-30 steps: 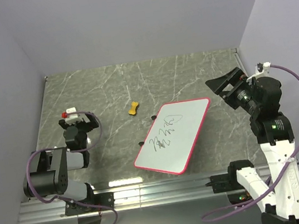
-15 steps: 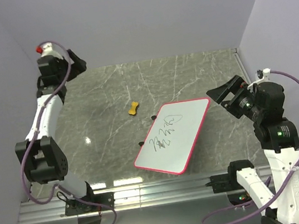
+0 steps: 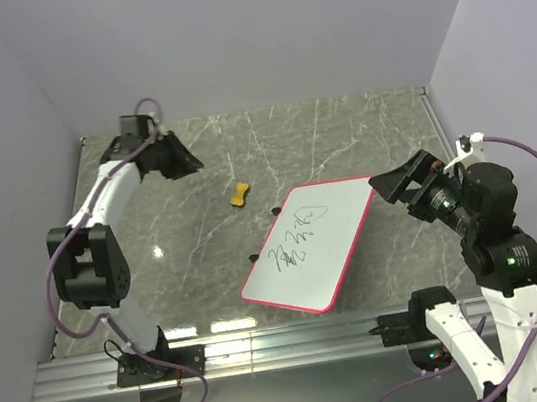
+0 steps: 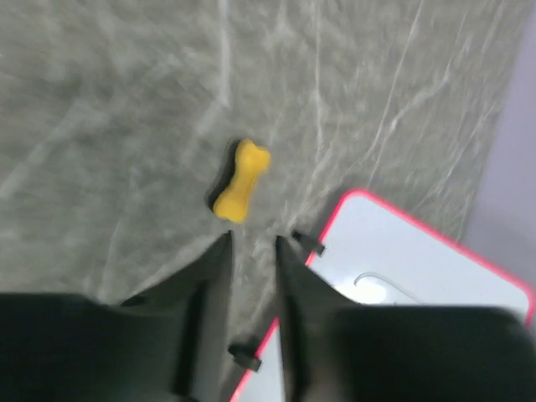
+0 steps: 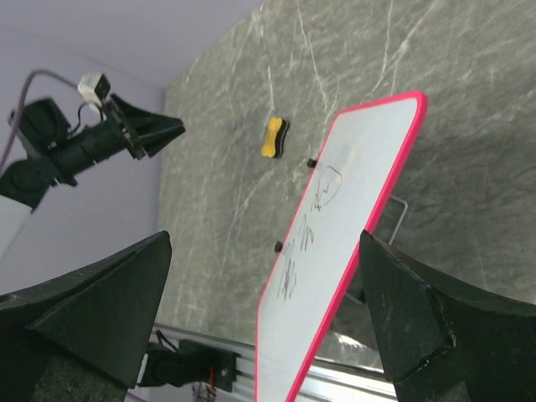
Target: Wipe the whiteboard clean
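Three views, first the one from above. Shows the large flat white whiteboard with rounded corners and a thin pink-red rim (image 3: 327, 218) on the grey marble table (image 3: 359, 132), a bit right of the middle, turned at a slant. Has dark scribbled marks (image 3: 296, 237) on it, not yet wiped. Cannot be read as words. Shows the small yellow bone-shaped eraser (image 3: 238, 195) lying apart from the whiteboard, off its far left side. Puts the left gripper (image 3: 190, 164) over the far left of the table, pointing toward the eraser, likely to fetch it for wiping. Puts the right gripper (image 3: 388, 186) just beside the whiteboard's far right corner, not touching.

Next, from the left wrist. Looks down past two dark fingers (image 4: 209, 285) set close, with a thin gap and nothing in it, so nothing grasped. Lines that gap up with the eraser (image 4: 240, 180), near but apart. Catches a whiteboard corner (image 4: 402, 268) at the lower right.

Last, from the right wrist. Spreads two big black fingers (image 5: 100, 310) wide, fully released, gripping nothing. Shows the whiteboard (image 5: 335, 218) seeming to lean on a thin wire stand (image 5: 394, 213), maybe so the marks face the arms. No brand or label to read anywhere.
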Controlling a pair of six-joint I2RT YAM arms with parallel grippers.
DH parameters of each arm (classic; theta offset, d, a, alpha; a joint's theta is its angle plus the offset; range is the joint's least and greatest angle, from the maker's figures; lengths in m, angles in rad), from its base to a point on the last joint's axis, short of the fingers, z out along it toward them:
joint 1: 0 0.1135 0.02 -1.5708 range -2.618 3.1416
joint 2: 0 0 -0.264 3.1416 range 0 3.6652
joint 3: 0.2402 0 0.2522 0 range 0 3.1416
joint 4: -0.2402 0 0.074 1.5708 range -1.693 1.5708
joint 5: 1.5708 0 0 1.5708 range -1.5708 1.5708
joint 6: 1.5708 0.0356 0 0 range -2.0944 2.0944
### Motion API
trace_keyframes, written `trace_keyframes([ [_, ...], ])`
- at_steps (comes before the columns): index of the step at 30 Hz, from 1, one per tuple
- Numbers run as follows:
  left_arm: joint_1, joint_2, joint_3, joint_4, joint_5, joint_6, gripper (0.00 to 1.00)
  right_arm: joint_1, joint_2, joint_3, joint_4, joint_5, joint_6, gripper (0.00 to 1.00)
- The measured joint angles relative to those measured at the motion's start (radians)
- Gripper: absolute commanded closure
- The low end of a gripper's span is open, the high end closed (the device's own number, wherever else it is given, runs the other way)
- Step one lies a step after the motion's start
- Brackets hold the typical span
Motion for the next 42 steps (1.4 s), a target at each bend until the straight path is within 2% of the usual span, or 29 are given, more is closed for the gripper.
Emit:
trace_keyframes([
  [2,-0.089,0.0,0.029,-0.064,-0.053,0.049,0.6,0.019,-0.013,0.003,-0.026,0.014,-0.009,0.0],
  [4,-0.17,0.0,0.056,-0.098,-0.111,0.089,0.41,0.029,-0.034,0.0,-0.044,0.014,-0.021,0.0],
  [5,-0.199,0.0,0.066,-0.114,-0.134,0.104,0.18,0.031,-0.048,-0.004,-0.047,0.013,-0.027,0.0],
  [7,-0.254,0.005,0.082,-0.146,-0.196,0.135,0.01,0.035,-0.074,-0.015,-0.051,0.005,-0.039,0.0],
  [13,-0.32,0.115,0.127,-0.198,-0.325,0.195,0.01,0.037,-0.058,-0.016,-0.101,-0.006,-0.069,0.03],
  [24,-0.369,0.296,0.159,-0.197,-0.376,0.307,0.03,0.037,-0.067,-0.003,-0.186,0.04,-0.056,0.05],
  [34,-0.386,0.414,0.26,-0.198,-0.401,0.349,0.17,0.037,-0.105,-0.003,-0.257,0.085,-0.04,0.05],
  [36,-0.389,0.441,0.288,-0.2,-0.407,0.35,0.24,0.037,-0.106,-0.003,-0.262,0.086,-0.036,0.05],
  [37,-0.39,0.454,0.299,-0.2,-0.41,0.35,0.32,0.037,-0.106,-0.003,-0.265,0.085,-0.034,0.05],
  [39,-0.391,0.473,0.327,-0.207,-0.418,0.349,0.42,0.037,-0.105,-0.004,-0.266,0.084,-0.031,0.05],
  [42,-0.392,0.486,0.342,-0.203,-0.43,0.351,0.64,0.037,-0.105,-0.005,-0.264,0.072,-0.031,0.05],
])
